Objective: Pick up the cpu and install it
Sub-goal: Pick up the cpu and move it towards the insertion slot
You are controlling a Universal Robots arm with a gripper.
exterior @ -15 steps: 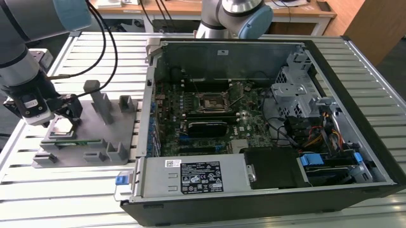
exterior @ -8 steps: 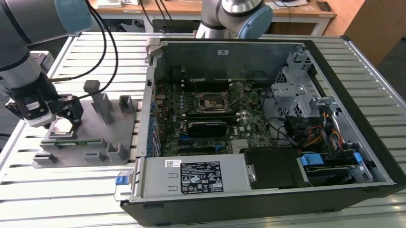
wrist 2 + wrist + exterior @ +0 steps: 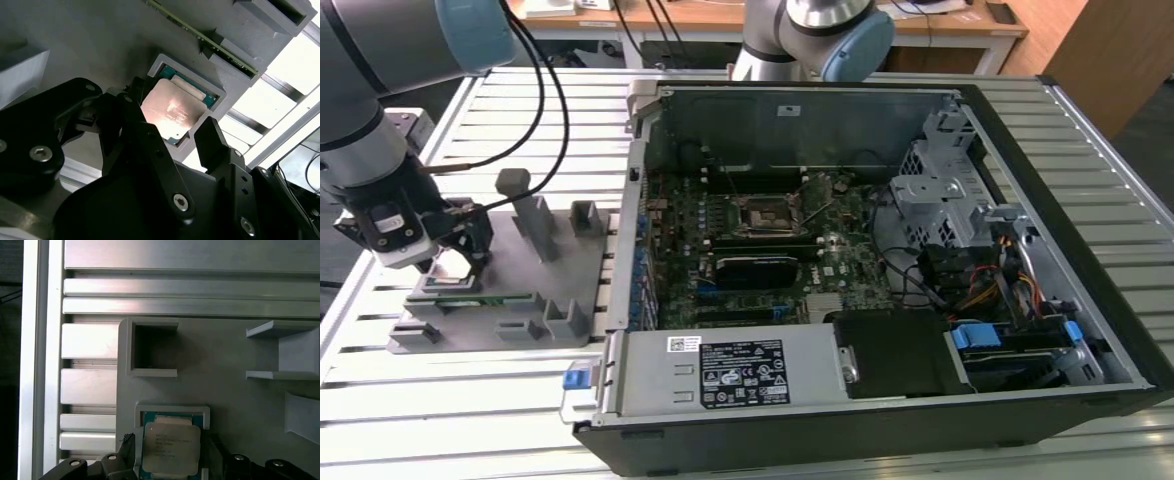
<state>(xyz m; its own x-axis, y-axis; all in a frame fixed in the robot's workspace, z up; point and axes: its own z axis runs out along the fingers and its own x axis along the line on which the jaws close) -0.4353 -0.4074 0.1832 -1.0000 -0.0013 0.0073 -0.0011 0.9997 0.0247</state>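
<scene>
in plastic pocket [image 3: 172, 409], shiny square cpu [image 3: 170, 445]

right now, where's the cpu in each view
exterior view: hidden beneath the pincer, which hangs over the grey fixture at the exterior view's left.
first wrist view: cpu lies in a fixture pocket between the pincer's fingers.
second wrist view: same pocket, between the fingers.
shared landmark: the grey fixture.

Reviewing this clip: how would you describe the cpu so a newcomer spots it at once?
At the exterior view's left of the open computer case, a grey fixture lies on the slatted table. The cpu sits flat in its shallow square pocket, under the open tool. It is a shiny silver square with a thin green rim, unlike the dull grey blocks around it.
</scene>
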